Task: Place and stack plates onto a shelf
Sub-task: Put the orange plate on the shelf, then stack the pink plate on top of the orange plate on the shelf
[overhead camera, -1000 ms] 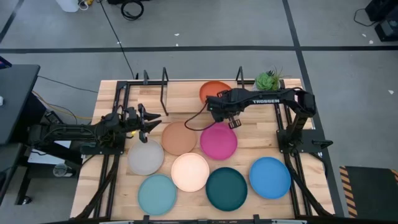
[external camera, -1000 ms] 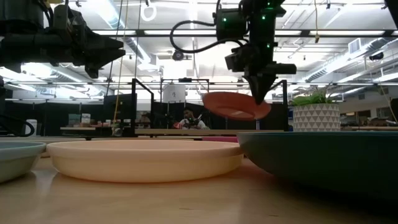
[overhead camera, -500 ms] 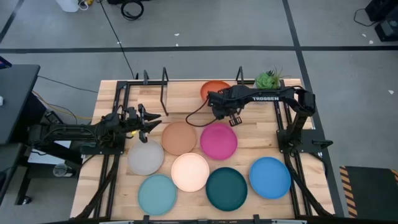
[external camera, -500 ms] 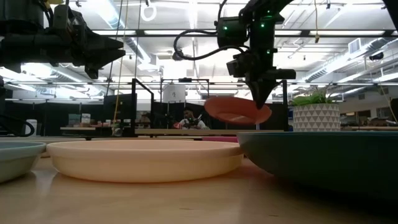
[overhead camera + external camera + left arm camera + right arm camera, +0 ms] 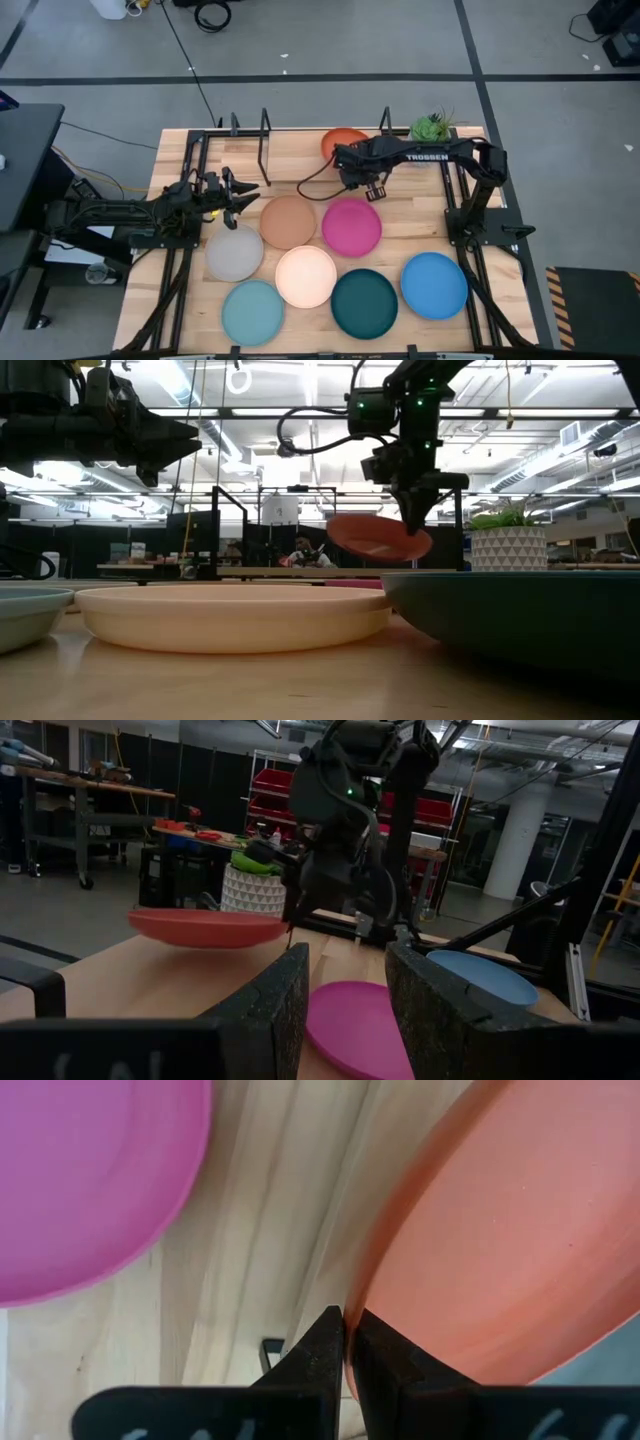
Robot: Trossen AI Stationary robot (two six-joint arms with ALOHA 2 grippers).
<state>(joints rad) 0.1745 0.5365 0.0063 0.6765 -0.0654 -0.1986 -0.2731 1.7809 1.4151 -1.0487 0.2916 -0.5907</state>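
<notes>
My right gripper is shut on the orange plate, which is held in the air over the table's far middle, beside the black wire shelf. The plate also shows in the low view and the left wrist view. My left gripper is open and empty at the table's left, above the grey plate. The tan, magenta, cream, light blue, dark teal and bright blue plates lie flat on the table. My right gripper pinches the orange plate's rim between its two fingers, on the plate's near right side. The fingers come from above, pointing down. The plate is lifted clear of the table, tilted, and reaches out from the fingers toward the table's left.
A small potted green plant stands at the far right corner, close to my right arm. The shelf's thin upright posts rise along the far edge. The other plates fill the table's middle and near half.
My right gripper has gone a little toward the table's far edge with the orange plate, which stays lifted clear and tilted.
</notes>
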